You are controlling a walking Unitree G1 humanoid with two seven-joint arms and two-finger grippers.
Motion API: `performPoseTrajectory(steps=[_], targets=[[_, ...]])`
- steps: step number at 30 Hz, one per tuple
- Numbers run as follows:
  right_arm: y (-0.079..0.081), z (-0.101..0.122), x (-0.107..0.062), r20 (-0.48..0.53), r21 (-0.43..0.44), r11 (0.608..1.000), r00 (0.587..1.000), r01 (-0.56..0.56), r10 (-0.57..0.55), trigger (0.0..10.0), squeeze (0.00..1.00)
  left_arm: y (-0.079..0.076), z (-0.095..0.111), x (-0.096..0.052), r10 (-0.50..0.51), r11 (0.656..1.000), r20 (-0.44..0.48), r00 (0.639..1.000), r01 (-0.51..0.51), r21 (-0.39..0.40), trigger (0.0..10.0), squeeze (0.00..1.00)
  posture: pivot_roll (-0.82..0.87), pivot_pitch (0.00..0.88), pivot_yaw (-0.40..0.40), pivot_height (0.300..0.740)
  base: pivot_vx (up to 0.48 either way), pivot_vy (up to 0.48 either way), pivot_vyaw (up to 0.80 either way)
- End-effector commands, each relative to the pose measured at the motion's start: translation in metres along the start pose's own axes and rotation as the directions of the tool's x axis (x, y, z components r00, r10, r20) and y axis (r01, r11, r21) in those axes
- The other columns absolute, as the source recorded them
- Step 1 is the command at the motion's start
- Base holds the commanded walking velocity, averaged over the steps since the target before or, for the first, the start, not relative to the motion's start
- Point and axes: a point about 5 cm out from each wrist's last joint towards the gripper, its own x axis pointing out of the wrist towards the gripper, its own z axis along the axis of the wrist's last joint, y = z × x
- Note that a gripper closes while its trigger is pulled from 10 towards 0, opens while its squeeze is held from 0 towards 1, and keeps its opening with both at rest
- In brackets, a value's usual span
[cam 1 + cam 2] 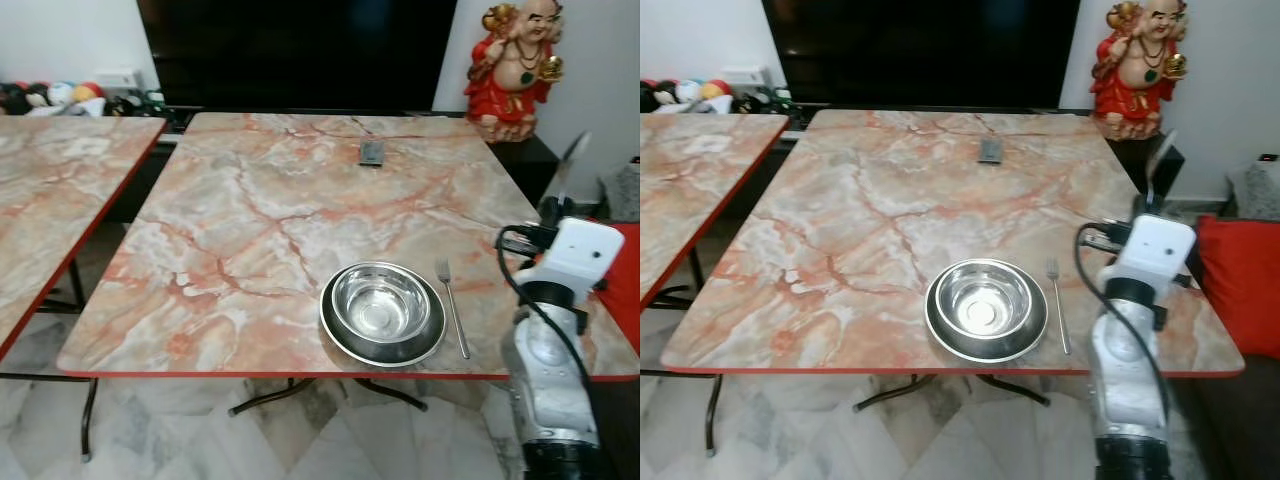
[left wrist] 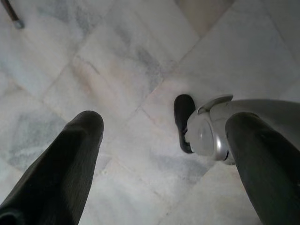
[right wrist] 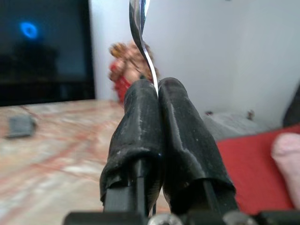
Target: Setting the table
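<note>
A thin, stiff, slippery-looking steel spoon is pinched bowl-up in the clamped right gripper beside the table, likely light, best held mid-handle; the left gripper, spread, hangs idle above the floor.

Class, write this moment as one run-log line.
stage: cutlery | right gripper: shut on spoon, beside table | left gripper: open, idle over floor | placed: bowl on plate, fork at its right

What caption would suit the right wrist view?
Right gripper pinching a thin metal utensil upright above the marble table.
</note>
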Motion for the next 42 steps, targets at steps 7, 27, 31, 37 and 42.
performPoseTrajectory(steps=[7, 27, 31, 37, 42], targets=[[0.007, 0.000, 0.003, -0.017, 0.023, 1.000, 1.000, -0.017, 0.017, 10.0, 0.00, 0.005, -0.004, -0.002, 0.009, 1.000, -0.021, 1.000, -0.009, 0.004, 10.0, 0.00, 0.00, 0.047, -0.011, 0.740, 0.000, 0.000, 0.00], [0.012, -0.003, 0.002, -0.026, 0.018, 0.999, 0.999, -0.038, 0.039, 10.0, 0.00, 0.005, -0.005, -0.002, 0.020, 1.000, -0.025, 0.999, -0.020, 0.003, 10.0, 0.00, 0.01, 0.065, -0.016, 0.740, 0.000, -0.087, 0.00], [0.013, -0.003, 0.001, -0.028, 0.019, 0.999, 0.999, -0.044, 0.045, 10.0, 0.00, 0.005, -0.006, -0.003, 0.023, 1.000, -0.026, 0.999, -0.023, -0.003, 10.0, 0.00, 0.01, 0.069, -0.015, 0.740, 0.000, 0.000, 0.00], [0.014, -0.003, 0.000, -0.027, 0.020, 0.999, 0.999, -0.046, 0.047, 10.0, 0.00, 0.006, -0.006, -0.003, 0.026, 1.000, -0.024, 0.999, -0.026, -0.007, 10.0, 0.00, 0.01, 0.070, -0.015, 0.740, 0.000, 0.000, 0.00], [0.014, -0.002, 0.000, -0.020, 0.021, 0.999, 0.999, -0.043, 0.044, 10.0, 0.00, 0.006, -0.005, -0.003, 0.027, 1.000, -0.019, 0.999, -0.028, -0.009, 10.0, 0.00, 0.01, 0.070, -0.014, 0.740, 0.000, 0.000, 0.00]])
